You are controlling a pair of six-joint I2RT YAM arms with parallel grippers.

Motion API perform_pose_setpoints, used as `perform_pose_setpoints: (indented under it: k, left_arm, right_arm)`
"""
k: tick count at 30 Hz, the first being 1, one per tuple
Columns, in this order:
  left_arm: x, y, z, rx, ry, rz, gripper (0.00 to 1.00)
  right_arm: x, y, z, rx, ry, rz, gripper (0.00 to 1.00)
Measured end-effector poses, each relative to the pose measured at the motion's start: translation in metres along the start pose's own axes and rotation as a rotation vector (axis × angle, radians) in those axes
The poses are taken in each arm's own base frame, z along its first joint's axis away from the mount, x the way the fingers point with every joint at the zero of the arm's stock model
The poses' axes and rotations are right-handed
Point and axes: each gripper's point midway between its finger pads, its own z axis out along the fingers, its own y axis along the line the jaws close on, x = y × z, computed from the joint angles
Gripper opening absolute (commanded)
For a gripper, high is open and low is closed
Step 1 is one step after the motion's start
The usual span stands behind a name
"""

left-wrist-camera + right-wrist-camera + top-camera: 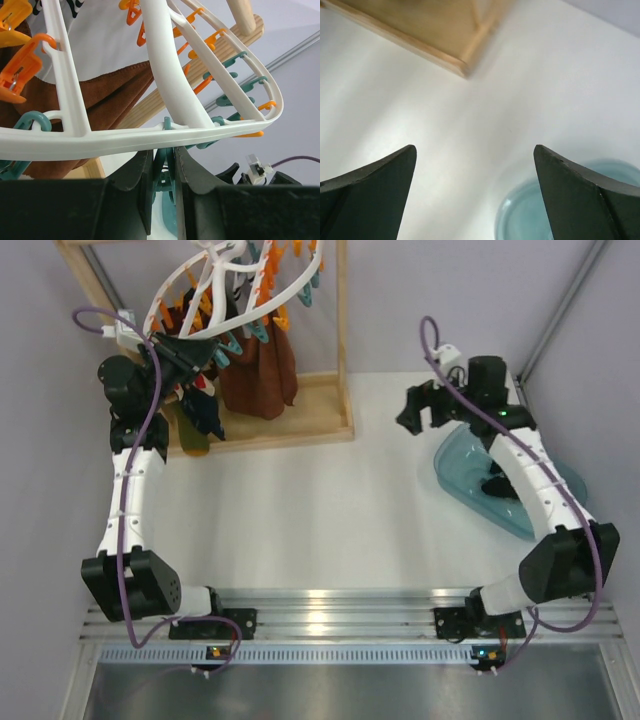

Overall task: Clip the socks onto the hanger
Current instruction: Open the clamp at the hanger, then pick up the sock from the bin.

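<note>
The white round hanger (215,300) with orange and teal clips hangs tilted from the wooden frame at the back left. My left gripper (185,360) is up under its rim. In the left wrist view the rim (125,142) runs just above my left gripper (164,167), which is shut on a teal clip (167,172). A dark sock (207,415) hangs just below that gripper. Another black sock (497,485) lies in the teal tray (565,490), partly hidden by my right arm. My right gripper (420,410) is open and empty over the table, its fingers (370,190) wide apart.
Rust-brown cloth (260,375) hangs from the hanger over the wooden frame's base (300,425); it also shows in the left wrist view (100,100). The frame's corner (445,35) and the tray's rim (520,220) show in the right wrist view. Grey walls stand on both sides.
</note>
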Motion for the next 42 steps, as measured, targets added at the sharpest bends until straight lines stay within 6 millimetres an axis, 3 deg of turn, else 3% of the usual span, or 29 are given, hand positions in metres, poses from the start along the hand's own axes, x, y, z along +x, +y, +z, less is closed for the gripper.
perform_pose_setpoints:
  k: [3,5,8,10,12,22,26,30,35,38,42]
  left_arm:
    - [0.0,0.0,0.0,0.0,0.001,0.003,0.0]
    - [0.0,0.0,0.0,0.0,0.001,0.006,0.0]
    - [0.0,-0.001,-0.001,-0.002,0.001,0.011,0.0]
    - [-0.001,-0.003,-0.003,0.001,-0.001,0.021,0.0]
    - [-0.001,-0.005,-0.003,0.004,-0.004,0.027,0.0]
    - [-0.003,-0.006,-0.004,0.003,-0.012,0.04,0.0]
    - [-0.003,-0.005,-0.005,0.002,-0.012,0.045,0.0]
    - [-0.004,-0.003,-0.005,-0.004,-0.013,0.052,0.0]
    - [-0.006,-0.001,-0.006,-0.01,-0.017,0.06,0.0]
    - [-0.006,-0.001,-0.007,-0.013,-0.021,0.06,0.0]
    - [-0.006,0.0,-0.007,-0.017,-0.024,0.059,0.0]
  right_arm:
    - [0.049,-0.077,-0.051,0.149,0.128,0.094,0.99]
    - [0.086,-0.122,-0.087,0.26,0.196,0.18,0.92]
    - [0.141,-0.169,-0.14,0.421,0.285,0.305,0.82]
    - [0.171,-0.183,-0.163,0.498,0.343,0.354,0.78]
    - [0.194,-0.189,-0.172,0.527,0.393,0.377,0.74]
    - [0.278,-0.218,-0.174,0.656,0.498,0.528,0.57]
    - [0.297,-0.216,-0.169,0.671,0.489,0.523,0.54]
    - [0.297,-0.222,-0.169,0.687,0.473,0.513,0.57]
    - [0.301,-0.233,-0.191,0.779,0.429,0.61,0.64]
    - [0.295,-0.236,-0.208,0.868,0.364,0.707,0.65]
    - [0.271,-0.231,-0.22,0.977,0.213,0.822,0.61]
